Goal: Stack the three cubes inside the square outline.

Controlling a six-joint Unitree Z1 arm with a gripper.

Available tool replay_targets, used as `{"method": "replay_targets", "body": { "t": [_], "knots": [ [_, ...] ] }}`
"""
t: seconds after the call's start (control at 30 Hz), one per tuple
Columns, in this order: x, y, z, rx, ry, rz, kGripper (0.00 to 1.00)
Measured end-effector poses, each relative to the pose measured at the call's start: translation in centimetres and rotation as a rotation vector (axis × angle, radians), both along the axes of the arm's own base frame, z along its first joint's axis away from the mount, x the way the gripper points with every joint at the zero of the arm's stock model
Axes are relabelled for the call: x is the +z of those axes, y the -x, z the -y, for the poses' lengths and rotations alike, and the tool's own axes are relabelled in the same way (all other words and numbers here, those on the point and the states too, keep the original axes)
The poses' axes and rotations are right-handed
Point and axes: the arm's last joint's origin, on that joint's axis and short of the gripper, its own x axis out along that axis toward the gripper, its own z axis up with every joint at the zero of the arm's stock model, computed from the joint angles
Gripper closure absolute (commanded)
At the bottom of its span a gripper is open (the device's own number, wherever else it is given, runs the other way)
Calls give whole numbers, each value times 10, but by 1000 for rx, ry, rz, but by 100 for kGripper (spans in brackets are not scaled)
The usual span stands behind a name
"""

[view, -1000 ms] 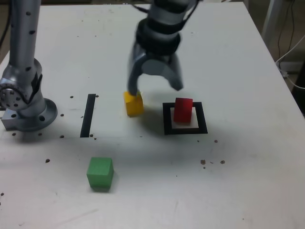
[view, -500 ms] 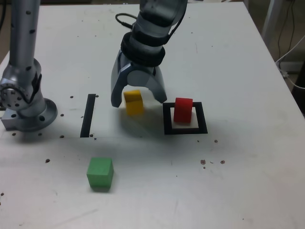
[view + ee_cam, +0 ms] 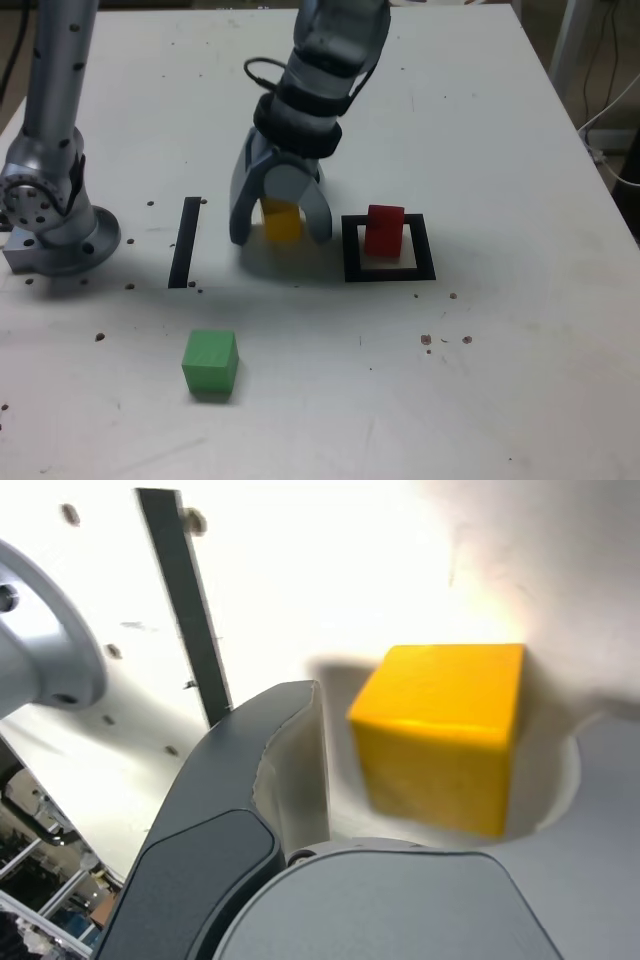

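The gripper [image 3: 281,228] was open, its two jaws standing apart on either side of the yellow cube [image 3: 282,222], which sat on the table [image 3: 500,340] between them. In the wrist view there was a gap between the cube and the jaw on the black strip's side; on the other side the cube's edge lay near the second jaw, though whether the two touched was hard to say from these angles. Nothing was lifted; the jaws had not closed on the cube. Just beside the jaws, toward the exterior view's right, was the outline [image 3: 424,248], a black square frame with a white middle. The red cube [image 3: 384,232] was inside it, toward the far part of the white, with nothing stacked on top. Near the jaws on the exterior view's left, the black strip [image 3: 184,243] ran straight along the table. Farther out, nearer the camera than the jaws and a little toward the exterior view's left, the green cube [image 3: 210,362] rested by itself on the table, well apart from the outline. Farthest toward the exterior view's left, beyond the strip, was the arm's round base [image 3: 70,250]. Small dark spots dotted the table around these things.
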Motion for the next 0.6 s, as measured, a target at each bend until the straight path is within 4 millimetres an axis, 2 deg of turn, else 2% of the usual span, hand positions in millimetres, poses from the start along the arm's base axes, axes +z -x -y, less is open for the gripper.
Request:
{"method": "replay_targets", "body": {
  "t": [0.1,0.37,0.6],
  "knots": [
    [-3,-3,-1,-12,6,21,65],
    [-2,-6,-2,-21,8,52,77],
    [2,-6,-2,-23,4,67,79]
  ]
}}
